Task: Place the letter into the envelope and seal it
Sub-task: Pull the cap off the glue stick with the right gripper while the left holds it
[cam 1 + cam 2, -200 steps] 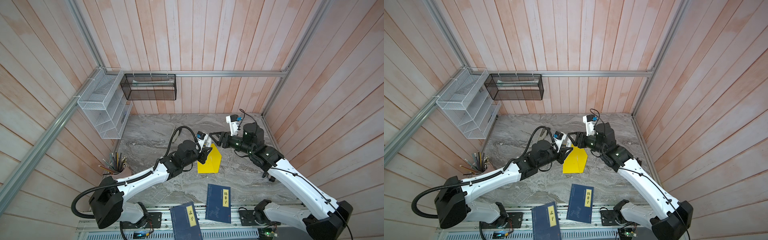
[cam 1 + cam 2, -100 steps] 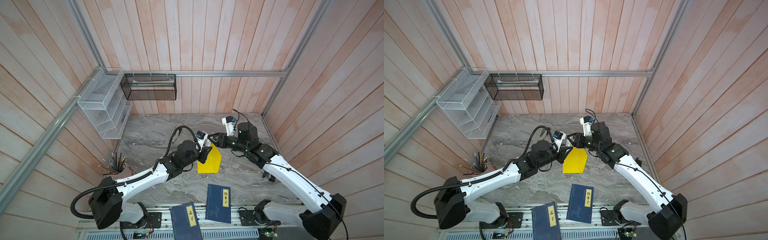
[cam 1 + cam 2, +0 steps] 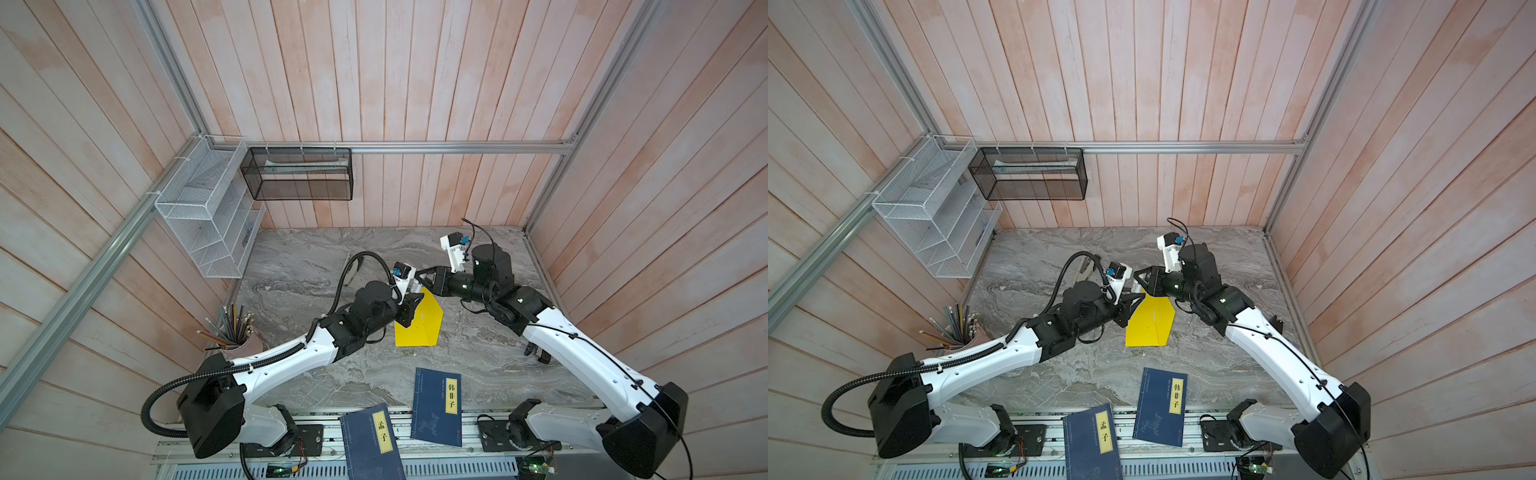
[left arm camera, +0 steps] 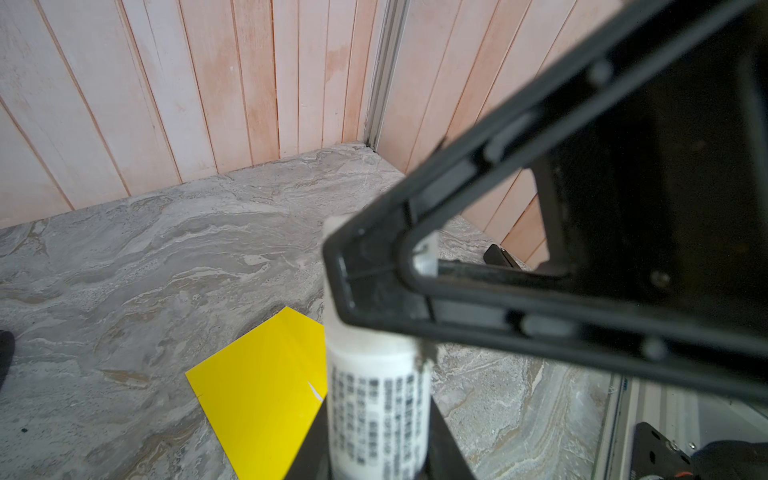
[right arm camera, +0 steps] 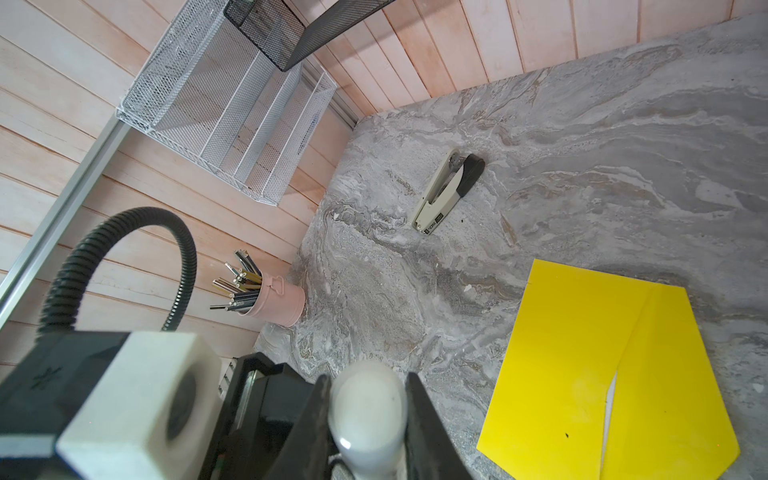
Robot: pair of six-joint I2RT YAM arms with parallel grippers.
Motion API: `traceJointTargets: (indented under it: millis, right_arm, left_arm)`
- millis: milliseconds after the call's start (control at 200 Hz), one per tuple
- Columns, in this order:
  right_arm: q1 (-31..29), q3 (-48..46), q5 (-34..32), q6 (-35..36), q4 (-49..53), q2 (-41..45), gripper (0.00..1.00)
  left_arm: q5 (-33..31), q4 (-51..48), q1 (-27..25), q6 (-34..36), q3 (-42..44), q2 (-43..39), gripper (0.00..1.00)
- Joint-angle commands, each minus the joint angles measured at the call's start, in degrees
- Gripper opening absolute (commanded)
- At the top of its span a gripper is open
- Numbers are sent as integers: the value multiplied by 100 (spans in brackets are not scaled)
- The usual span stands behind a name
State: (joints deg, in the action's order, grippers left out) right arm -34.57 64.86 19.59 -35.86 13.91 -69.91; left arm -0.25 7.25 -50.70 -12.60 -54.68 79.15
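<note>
- Envelope (image 3: 417, 322) (image 3: 1148, 324): bright yellow, flat on the marble table (image 3: 311, 257), about mid-table, tapered end pointing far. It is touched by neither arm.
- Envelope seam: the right wrist view (image 5: 582, 374) shows a thin white sliver in a slit along it. Cannot tell if that is the letter.
- Glue stick (image 4: 376, 399): white tube with printed text, held in the air above the envelope's far-left corner, between the two arms.
- Left gripper (image 3: 412, 301): pinching the tube's printed body, one finger on each side.
- Right gripper (image 3: 422, 279): reaches in from the right. Its fingers (image 5: 419, 399) are pressed against both sides of the tube's rounded white cap end (image 5: 365, 403).
- Stapler (image 5: 446, 189): beige and black, lying on the table far-left of the envelope, well apart from it.
- Pink cup (image 5: 278, 299) of pencils: stands at the table's left edge, against the wall.
- Two dark blue books with yellow labels: one (image 3: 436, 405) near the envelope's near side, the other (image 3: 374, 440) nearer, overhanging the front rail.
- White mesh rack (image 3: 203, 208) hangs on the left wall and the black mesh basket (image 3: 297, 174) on the far wall.
</note>
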Motion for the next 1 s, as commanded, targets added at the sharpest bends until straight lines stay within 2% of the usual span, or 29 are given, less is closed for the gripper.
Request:
traceJointTargets:
  millis: [0,250,605,995]
  right_arm:
    - [14,43,-43,-84,-90,-18,9]
    - [34,165,-237,17,-62,38,0]
    - [268,487,-102,71,-121,52,0]
    - [271,726,-803,605,-29,-64,0]
  left_arm:
    - [-36,150,-63,153,-33,-101,0]
    - [-124,100,-72,172,77,-93,0]
    - [-550,-278,-64,394,177,78,0]
    - [-247,-187,-72,245,159,11,0]
